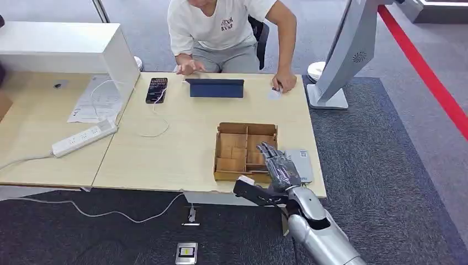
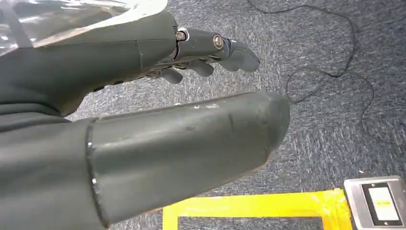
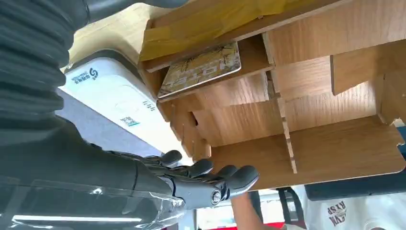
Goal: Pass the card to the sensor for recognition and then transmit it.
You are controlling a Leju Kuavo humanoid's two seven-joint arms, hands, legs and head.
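Table: two pale wooden desks (image 1: pixel 182 138) pushed side by side in front of me, the seam between them running away from me.
Floor: dark grey carpet (image 1: pixel 381 165) around the desks, a red stripe (image 1: pixel 425 72) crossing it at the far right, yellow tape (image 2: pixel 253 206) on the carpet beneath my left arm.
Person: someone in a white T-shirt (image 1: pixel 218 25) sits at the far edge, one hand pressing a small white card (image 1: pixel 274 94) onto the desk.
Far side: a dark blue tablet (image 1: pixel 215 87) stands near the person, a black phone (image 1: pixel 157 90) on a white cable to its left, then papers, a white box (image 1: pixel 66 49) and a white power strip (image 1: pixel 84 138).
Tray: an open wooden box with dividers (image 1: pixel 245 150) sits near my edge of the desk; its walls stand between my fingers and what lies inside.
Sensor: a flat white and grey card reader (image 3: pixel 115 100) lies just beside the tray, on its right.
Card: a yellowish patterned card (image 3: pixel 201 69) lies flat in the tray's corner compartment next to the reader, untouched.
My right hand (image 1: pixel 278 165): over the tray's near right corner and the reader, fingers stretched forward and slightly apart, holding nothing.
My left hand (image 2: pixel 143 110): hanging over the carpet, fingers extended, nothing in it.
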